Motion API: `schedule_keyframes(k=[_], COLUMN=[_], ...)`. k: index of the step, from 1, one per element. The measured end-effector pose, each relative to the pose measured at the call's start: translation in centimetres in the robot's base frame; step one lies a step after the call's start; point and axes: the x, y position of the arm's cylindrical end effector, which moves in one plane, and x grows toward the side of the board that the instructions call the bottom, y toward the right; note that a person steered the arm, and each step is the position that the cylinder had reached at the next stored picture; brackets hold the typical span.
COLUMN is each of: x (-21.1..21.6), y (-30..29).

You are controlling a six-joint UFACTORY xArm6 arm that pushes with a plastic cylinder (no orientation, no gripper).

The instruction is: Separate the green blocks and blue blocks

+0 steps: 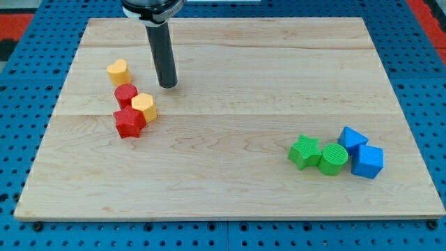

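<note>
A green star block and a green cylinder sit side by side at the view's lower right, touching. A blue block and a blue cube lie just right of the green cylinder, touching it. My tip rests on the board at the upper left, far from the green and blue blocks. It is just right of the red and yellow cluster.
A yellow heart block, a red cylinder, a yellow hexagon block and a red star block cluster at the view's left. The wooden board lies on a blue pegboard table.
</note>
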Motion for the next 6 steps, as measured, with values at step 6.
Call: schedule_keyframes(k=[6], x=[22.9], y=[25.2])
